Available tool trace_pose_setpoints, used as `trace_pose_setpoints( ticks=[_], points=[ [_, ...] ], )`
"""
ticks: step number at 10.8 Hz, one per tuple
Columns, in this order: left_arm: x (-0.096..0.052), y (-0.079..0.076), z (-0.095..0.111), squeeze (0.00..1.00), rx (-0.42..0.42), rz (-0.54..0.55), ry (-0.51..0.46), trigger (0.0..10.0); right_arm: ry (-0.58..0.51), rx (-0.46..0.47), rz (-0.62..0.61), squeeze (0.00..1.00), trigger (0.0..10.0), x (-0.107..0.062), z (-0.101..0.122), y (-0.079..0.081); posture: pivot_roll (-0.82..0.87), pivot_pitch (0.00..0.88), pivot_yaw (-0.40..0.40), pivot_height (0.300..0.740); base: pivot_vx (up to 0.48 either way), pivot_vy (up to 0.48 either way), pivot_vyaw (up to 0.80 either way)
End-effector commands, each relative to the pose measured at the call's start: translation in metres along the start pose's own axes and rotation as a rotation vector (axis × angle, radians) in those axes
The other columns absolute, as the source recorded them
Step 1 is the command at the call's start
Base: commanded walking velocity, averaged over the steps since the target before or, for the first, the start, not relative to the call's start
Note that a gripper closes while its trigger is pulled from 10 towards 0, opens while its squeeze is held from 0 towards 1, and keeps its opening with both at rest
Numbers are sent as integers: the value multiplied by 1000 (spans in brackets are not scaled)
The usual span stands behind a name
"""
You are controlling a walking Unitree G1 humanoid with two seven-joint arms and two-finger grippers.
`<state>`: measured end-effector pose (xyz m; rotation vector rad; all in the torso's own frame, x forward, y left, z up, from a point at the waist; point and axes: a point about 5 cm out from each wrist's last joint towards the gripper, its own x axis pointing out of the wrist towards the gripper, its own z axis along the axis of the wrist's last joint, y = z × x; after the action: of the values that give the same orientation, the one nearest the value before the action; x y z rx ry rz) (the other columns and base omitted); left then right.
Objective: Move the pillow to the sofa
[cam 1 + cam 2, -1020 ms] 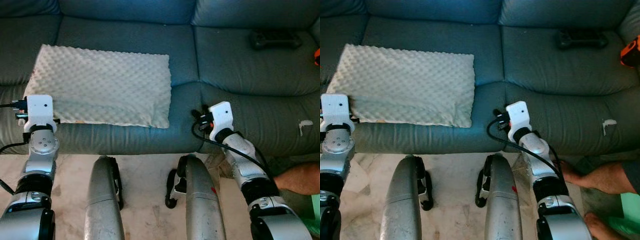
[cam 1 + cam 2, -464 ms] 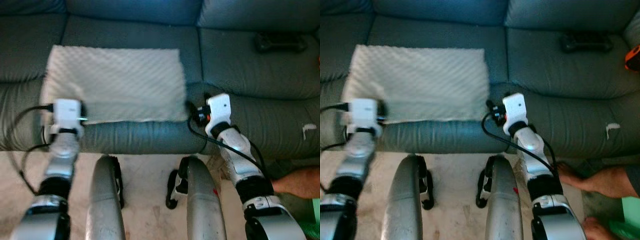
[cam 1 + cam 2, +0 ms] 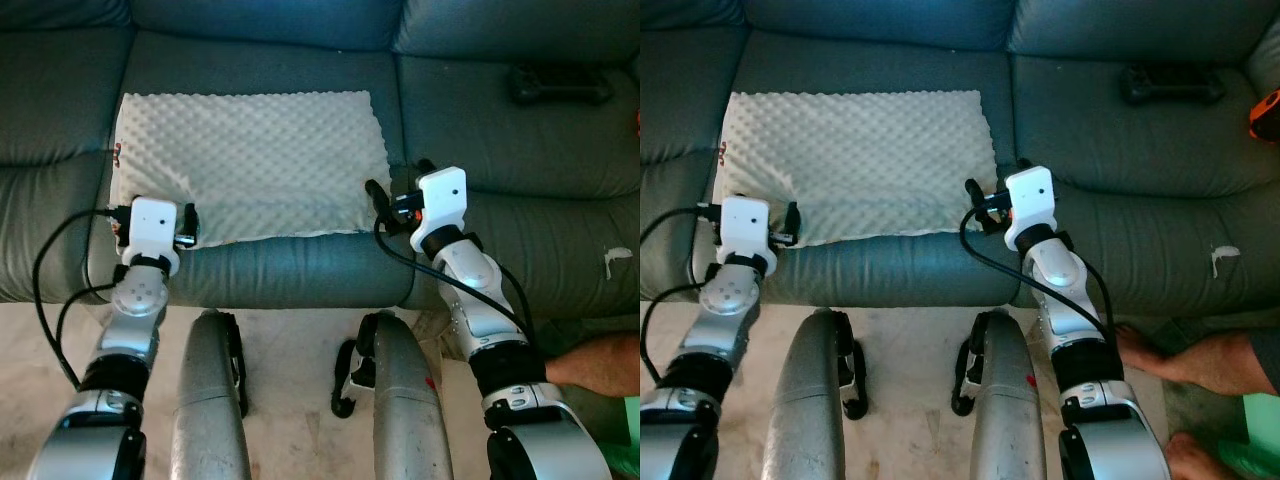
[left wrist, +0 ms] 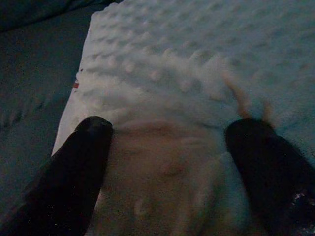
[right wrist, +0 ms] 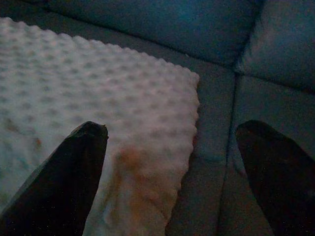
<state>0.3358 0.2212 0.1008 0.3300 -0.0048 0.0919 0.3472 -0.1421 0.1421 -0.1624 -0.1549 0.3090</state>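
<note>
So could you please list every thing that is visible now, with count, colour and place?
pillow: one, white, bumpy, on the sofa seat.
sofa: one, dark teal, across the view.
black device: one, right seat cushion.
orange object: one, right edge.
white scrap: one, sofa front, right.
person's feet: two, floor, right.
left pincer: open, at the pillow's near left corner.
right pincer: open, at its near right corner.
</note>
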Motion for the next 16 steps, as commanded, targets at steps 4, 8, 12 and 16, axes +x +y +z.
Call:
trace_pose_setpoints(
  ticks=[4,8,12,16],
  points=[
    [4,7,-2,0,55,22,23,10000,136,99,-26,1000,10000,-16,-31,6,-40,443,-88,620,0,0,0],
    [7,26,2,0,107,127,9,10000,156,145,-33,604,10000,-16,-35,10,-44,395,-77,620,0,0,0],
    [-14,37,7,0,119,223,-61,10000,114,176,-74,0,10000,-47,-39,25,-50,275,-48,620,0,0,0],
    [-75,-4,-14,0,34,104,18,10000,127,125,-181,0,10000,-87,-44,23,-37,191,-36,620,0,0,0]
  ],
)
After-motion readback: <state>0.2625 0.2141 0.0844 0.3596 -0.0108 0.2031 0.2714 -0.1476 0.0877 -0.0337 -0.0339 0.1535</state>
